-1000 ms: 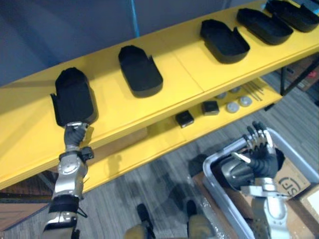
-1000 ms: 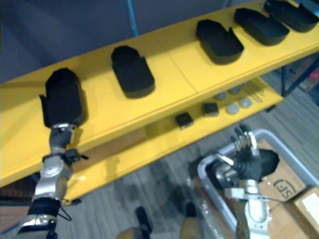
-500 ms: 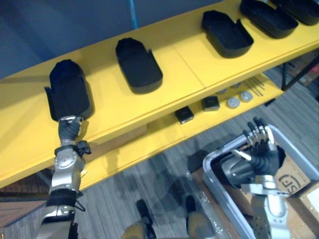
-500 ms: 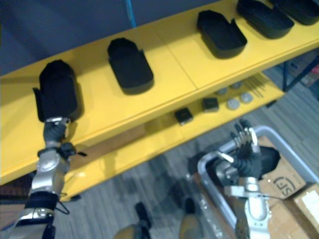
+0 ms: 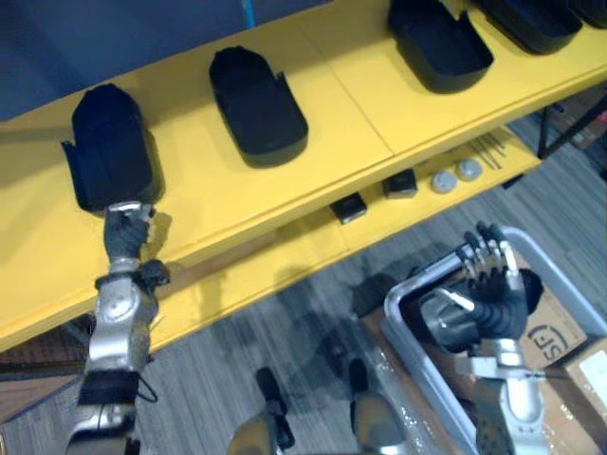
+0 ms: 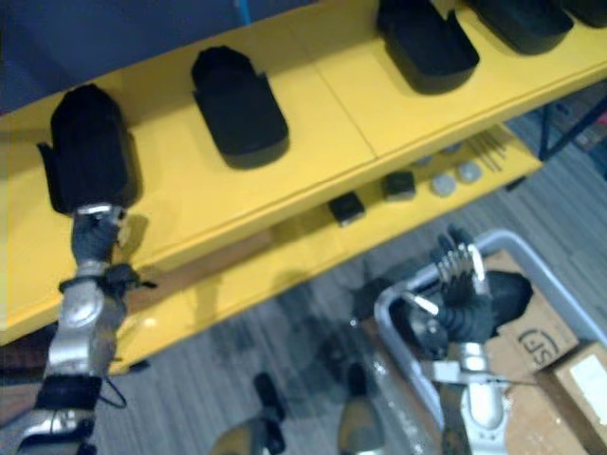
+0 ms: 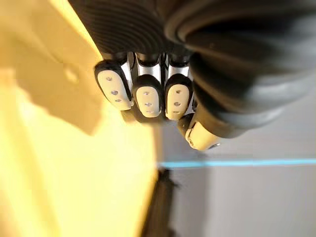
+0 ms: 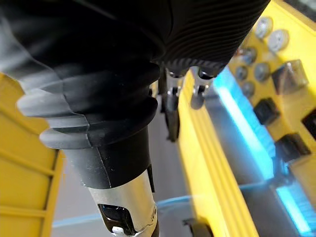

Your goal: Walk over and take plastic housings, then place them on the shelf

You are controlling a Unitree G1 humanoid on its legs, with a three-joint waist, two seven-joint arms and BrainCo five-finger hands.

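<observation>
A black plastic housing lies at the left end of the yellow shelf's top board. My left hand sits at the board's front edge, right by the housing's near end. In the left wrist view its fingers are curled, with nothing between them. More black housings lie along the board: one in the middle, one further right and another at the far right. My right hand is raised over a grey bin with its fingers straight and nothing in it.
The lower shelf board carries two small black blocks and silver discs. Cardboard boxes stand in the grey bin at the lower right. Grey carpet floor lies between the shelf and the bin.
The whole view has shifted, so the camera moved. My left hand stays at the leftmost housing's near end. My right hand holds the same raised pose.
</observation>
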